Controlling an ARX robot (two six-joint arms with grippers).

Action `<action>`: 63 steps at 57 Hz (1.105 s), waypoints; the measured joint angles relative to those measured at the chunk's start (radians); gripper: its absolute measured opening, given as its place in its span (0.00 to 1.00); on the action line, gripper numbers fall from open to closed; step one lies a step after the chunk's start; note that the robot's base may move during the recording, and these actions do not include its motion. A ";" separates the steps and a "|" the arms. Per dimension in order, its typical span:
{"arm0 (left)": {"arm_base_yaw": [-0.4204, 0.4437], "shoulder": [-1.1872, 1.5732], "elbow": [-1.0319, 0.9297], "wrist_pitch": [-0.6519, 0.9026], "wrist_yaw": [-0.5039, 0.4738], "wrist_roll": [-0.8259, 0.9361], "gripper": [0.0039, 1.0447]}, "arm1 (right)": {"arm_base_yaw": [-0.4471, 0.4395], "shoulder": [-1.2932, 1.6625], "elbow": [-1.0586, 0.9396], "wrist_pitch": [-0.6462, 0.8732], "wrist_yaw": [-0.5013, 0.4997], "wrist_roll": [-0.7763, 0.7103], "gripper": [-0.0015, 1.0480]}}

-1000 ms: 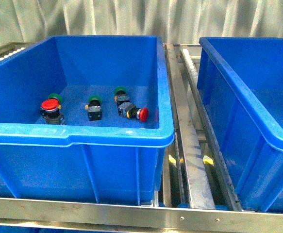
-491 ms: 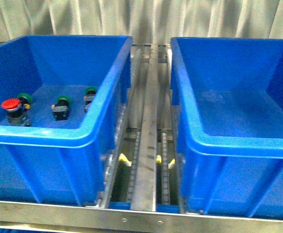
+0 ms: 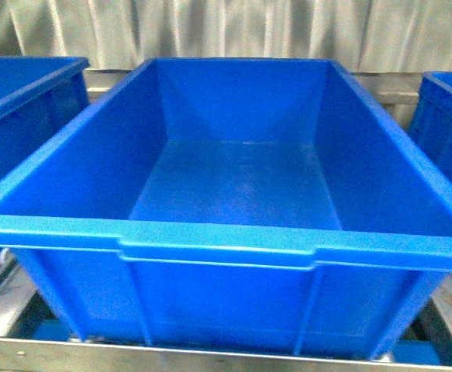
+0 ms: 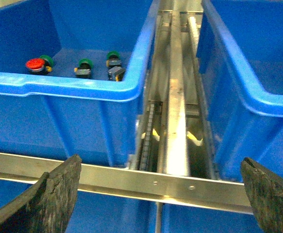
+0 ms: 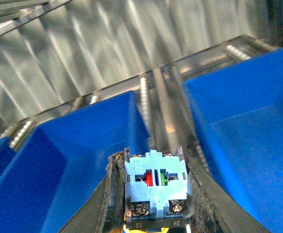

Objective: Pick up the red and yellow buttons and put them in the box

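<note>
Neither arm appeared in the front view, which was filled by an open blue box [image 3: 218, 252] with a bare floor.

The left gripper [image 4: 160, 165] hung low in front of a metal frame bar [image 4: 131, 179], looking along a steel rail [image 4: 177, 121] that ran between two blue bins. Its dark, rough fingers [image 4: 54, 199] stood wide apart with nothing between them. In the source bin [image 4: 73, 87] beside the rail, a red button [image 4: 35, 64] stood upright with its cap up. A green button [image 4: 47, 59] sat just behind it, and two more green buttons [image 4: 85, 63] [image 4: 113, 55] stood in a row toward the rail. A dark body [image 4: 117, 74] lay close behind the bin's rim, its cap hidden. The second bin [image 4: 238, 82] lay on the other side of the rail.

The right gripper [image 5: 156, 194] was raised over the bins, facing a corrugated wall [image 5: 83, 58]. Its pads [image 5: 113, 194] were pressed against both sides of a held button [image 5: 156, 187]. Only the button's pale terminal block showed, with red and green marks and two screws. A sliver of yellow showed beneath the block, and the cap itself was out of sight.
</note>
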 joint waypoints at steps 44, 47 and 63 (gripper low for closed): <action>0.000 0.000 0.000 0.000 0.000 0.000 0.93 | -0.117 0.929 0.250 0.199 -0.116 -0.506 0.25; 0.000 0.000 0.000 0.000 0.000 0.000 0.93 | -0.124 0.952 0.261 0.206 -0.108 -0.515 0.25; 0.000 0.000 0.000 0.000 0.000 0.000 0.93 | -0.171 0.957 0.288 0.229 -0.123 -0.522 0.66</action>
